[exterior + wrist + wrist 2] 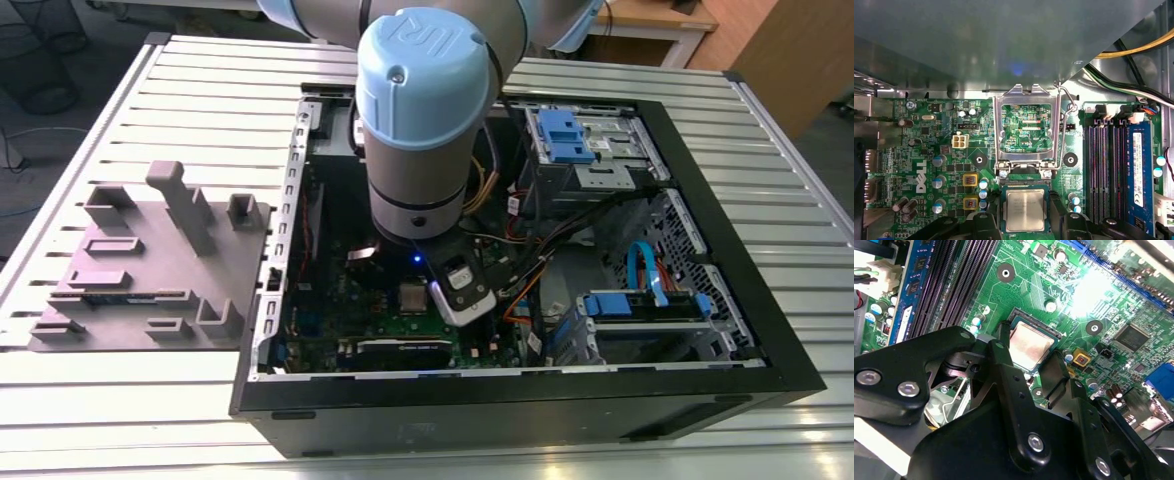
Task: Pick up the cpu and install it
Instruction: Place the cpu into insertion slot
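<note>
Exterior view: the arm (420, 130) reaches into the open computer case (534, 395) on the tabletop (200, 70). Second wrist view: the cpu (1031, 345) lies flat in its socket (1036, 324), jaws straddling it, slightly wider than it. First wrist view: the metal socket frame (1026, 95) stands flipped open beside the cpu.

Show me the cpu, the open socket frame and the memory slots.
cpu (1025, 217), first wrist view, centre of metal top.
socket frame (999, 130), first wrist view, one side bar.
memory slots (1099, 170), first wrist view, one black slot.
</note>
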Controlling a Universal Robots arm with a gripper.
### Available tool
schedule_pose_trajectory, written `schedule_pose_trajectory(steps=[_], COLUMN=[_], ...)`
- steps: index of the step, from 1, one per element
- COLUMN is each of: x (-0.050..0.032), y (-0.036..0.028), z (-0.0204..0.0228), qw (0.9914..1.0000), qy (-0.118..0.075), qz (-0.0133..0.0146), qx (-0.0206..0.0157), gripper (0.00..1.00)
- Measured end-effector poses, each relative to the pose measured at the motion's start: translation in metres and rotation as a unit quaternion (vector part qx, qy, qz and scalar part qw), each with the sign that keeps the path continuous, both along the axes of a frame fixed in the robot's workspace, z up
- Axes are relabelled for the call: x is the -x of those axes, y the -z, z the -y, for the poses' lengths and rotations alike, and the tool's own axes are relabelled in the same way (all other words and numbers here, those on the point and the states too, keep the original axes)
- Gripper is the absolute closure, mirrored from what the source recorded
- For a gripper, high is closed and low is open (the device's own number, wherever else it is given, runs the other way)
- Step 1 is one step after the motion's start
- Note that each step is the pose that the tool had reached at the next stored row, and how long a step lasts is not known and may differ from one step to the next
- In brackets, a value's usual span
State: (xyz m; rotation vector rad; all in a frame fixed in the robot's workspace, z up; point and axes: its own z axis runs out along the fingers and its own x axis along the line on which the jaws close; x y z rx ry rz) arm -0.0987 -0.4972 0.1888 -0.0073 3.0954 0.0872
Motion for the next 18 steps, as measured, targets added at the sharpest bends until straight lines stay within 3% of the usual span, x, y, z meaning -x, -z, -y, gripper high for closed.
schedule_pose_trajectory(steps=[18], x=[-0.0011], y=[-0.0008], z=[0.0015], qw=[1.00000], qy=[0.000], qz=[-0.0001], qx=[0.0001], gripper=[0.52])
